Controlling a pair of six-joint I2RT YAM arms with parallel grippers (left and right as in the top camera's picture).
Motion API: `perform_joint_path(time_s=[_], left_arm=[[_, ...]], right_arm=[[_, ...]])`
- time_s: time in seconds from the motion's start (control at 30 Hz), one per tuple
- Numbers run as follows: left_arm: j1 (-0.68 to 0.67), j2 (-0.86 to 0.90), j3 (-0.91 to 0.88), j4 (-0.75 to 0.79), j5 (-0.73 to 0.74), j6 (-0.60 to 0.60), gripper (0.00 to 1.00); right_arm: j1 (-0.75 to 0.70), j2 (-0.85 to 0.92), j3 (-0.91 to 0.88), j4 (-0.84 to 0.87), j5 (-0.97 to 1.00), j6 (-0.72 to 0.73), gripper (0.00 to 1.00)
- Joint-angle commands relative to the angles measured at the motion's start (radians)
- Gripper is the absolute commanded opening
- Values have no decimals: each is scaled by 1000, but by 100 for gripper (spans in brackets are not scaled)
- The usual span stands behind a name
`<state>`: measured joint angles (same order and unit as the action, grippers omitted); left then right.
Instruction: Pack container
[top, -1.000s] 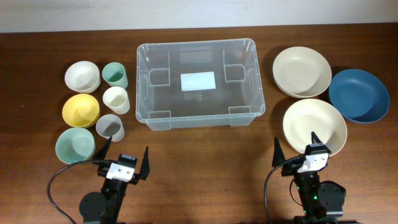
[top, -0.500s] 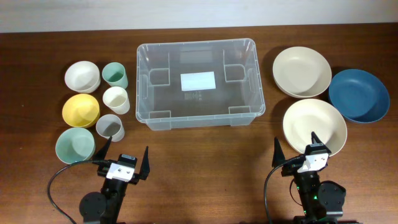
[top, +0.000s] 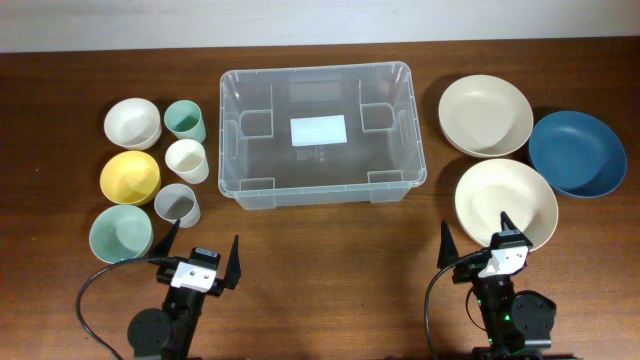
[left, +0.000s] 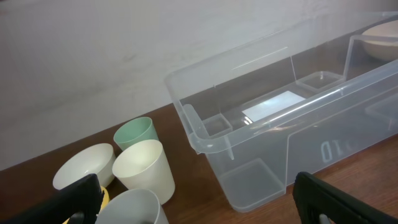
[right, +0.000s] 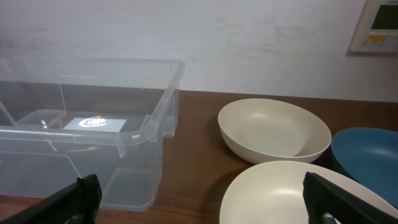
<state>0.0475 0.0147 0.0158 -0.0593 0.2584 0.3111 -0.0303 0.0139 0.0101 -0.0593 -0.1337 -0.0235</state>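
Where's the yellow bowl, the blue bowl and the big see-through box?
yellow bowl (top: 130, 176): overhead view, middle of its inside.
blue bowl (top: 577, 152): overhead view, middle of its inside.
container (top: 320, 165): overhead view, bare part of its floor.

Small bowls (top: 130, 176) and cups (top: 187, 160) sit left, three wide bowls (top: 485, 115) right.
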Motion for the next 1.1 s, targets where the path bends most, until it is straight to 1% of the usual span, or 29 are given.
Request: perform_joint_path(time_s=[0.0, 0.77, 0.83, 0.93, 1.0, 1.07], left_arm=[[7, -3, -7, -1, 15, -11, 100], [7, -3, -7, -1, 15, -11, 100], [7, -3, -7, -1, 15, -11, 100], [7, -3, -7, -1, 15, -11, 100], [7, -3, -7, -1, 15, -11, 100], [7, -3, -7, -1, 15, -11, 100]], right_arm=[[-4, -1, -5, -5, -20, 2, 99], [-3, -1, -5, -5, -26, 6, 99], [-3, -1, -5, 30, -46, 6, 99], [-3, -1, -5, 101, -136, 5, 99], [-3, -1, -5, 126, -204, 5, 99], [-3, -1, -5, 120, -231, 5, 99]])
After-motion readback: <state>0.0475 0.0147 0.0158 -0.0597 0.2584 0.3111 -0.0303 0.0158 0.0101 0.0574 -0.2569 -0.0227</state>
